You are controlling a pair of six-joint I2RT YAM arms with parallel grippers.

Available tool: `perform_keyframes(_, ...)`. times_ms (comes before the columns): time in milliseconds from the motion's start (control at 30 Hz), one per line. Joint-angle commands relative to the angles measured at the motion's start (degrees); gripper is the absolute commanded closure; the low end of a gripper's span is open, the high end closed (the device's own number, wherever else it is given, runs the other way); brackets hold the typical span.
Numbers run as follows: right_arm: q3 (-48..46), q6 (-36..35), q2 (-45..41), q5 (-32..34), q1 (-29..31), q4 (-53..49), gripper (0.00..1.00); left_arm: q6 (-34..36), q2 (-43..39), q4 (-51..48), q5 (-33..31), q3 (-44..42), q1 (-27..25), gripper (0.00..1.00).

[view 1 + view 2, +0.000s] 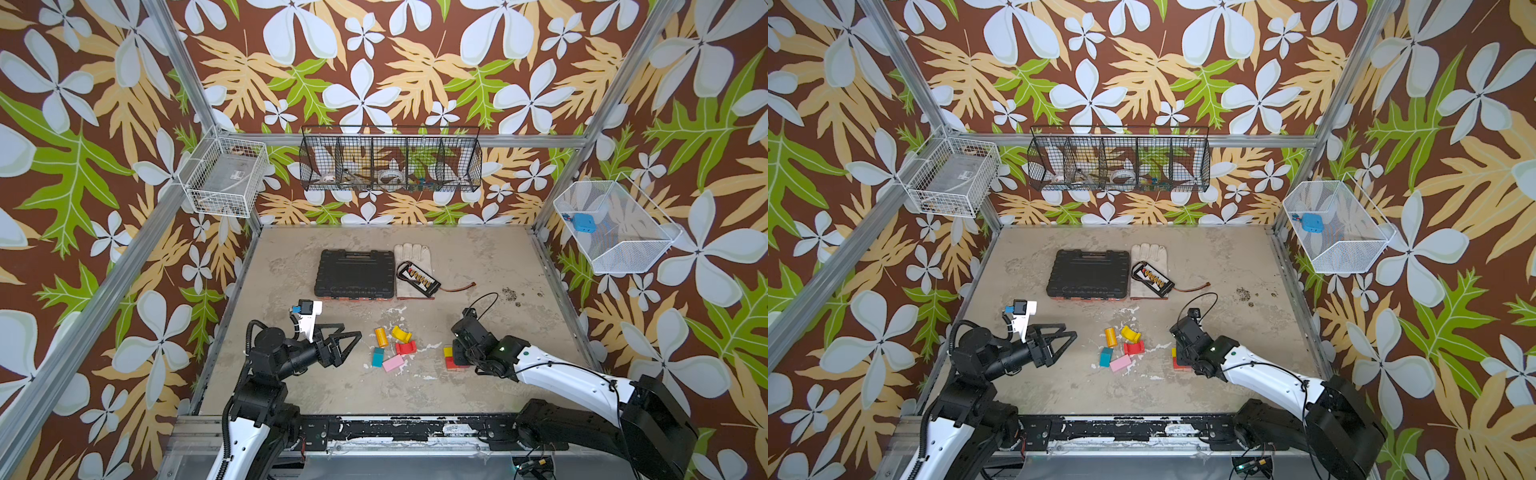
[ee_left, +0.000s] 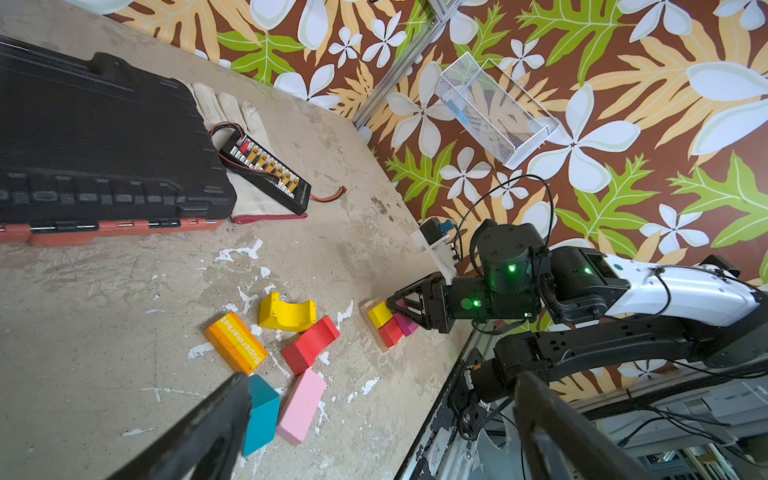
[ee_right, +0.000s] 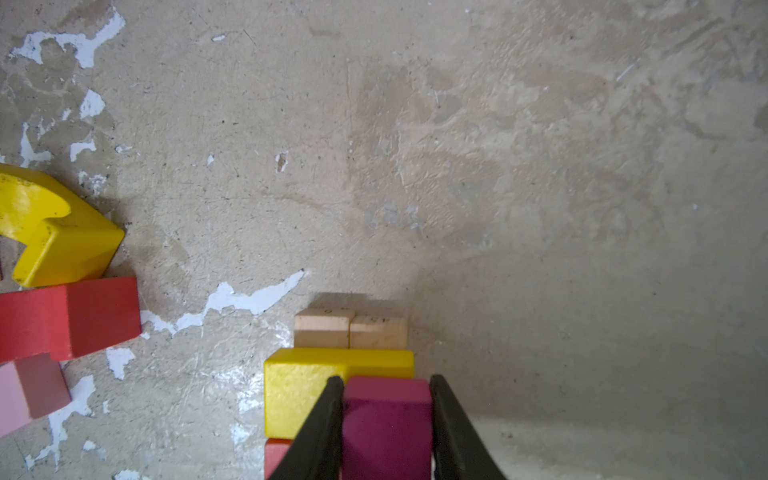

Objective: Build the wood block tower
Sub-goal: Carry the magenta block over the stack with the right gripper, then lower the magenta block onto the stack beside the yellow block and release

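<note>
- The left pincer (image 1: 351, 348) hung released, jaws wide apart, over the worktop (image 1: 478, 257) toward its front left corner.
- Near the middle, toward the front edge, lay an orange Supermarket block (image 1: 381, 337), yellow arch (image 1: 401, 333), red arch (image 1: 406, 347), teal block (image 1: 377, 357) and pink block (image 1: 393, 363).
- Right of them stood the tower (image 1: 448, 353): tan blocks (image 3: 324, 332) below, yellow and red above.
- The right pincer (image 3: 386, 377) grasped the magenta block (image 3: 386, 424) on top.
</note>
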Motion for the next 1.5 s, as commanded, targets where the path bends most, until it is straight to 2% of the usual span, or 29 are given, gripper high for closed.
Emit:
perform_keyframes(0, 0.28, 0.89, 0.01, 0.34, 0.11, 0.35, 0.60, 0.06, -0.14, 1.16, 0.30, 0.01, 0.04, 0.00)
perform_keyframes(100, 0.20, 0.88, 0.03, 0.34, 0.07, 0.34, 0.56, 0.03, -0.14, 1.16, 0.33, -0.01, -0.03, 0.00)
perform_keyframes(267, 0.28, 1.05, -0.23, 0.34, 0.09, 0.08, 0.55, 0.04, -0.20, 1.21, 0.39, 0.00, -0.03, 0.00)
perform_keyframes(1033, -0.67, 3.00, -1.02, -0.78, 0.11, 1.27, 0.67, -0.11, -0.40, 1.16, 0.39, -0.08, 0.03, 0.00)
perform_keyframes(1367, -0.59, 3.07, 0.03, -1.06, 0.13, 1.80, 0.68, -0.10, -0.45, 1.12, 0.40, -0.10, -0.02, 0.00)
perform_keyframes(1467, -0.42, 2.90, -0.20, -1.00, 0.14, 1.45, 0.65, -0.08, -0.40, 1.20, 0.39, -0.10, -0.02, 0.00)
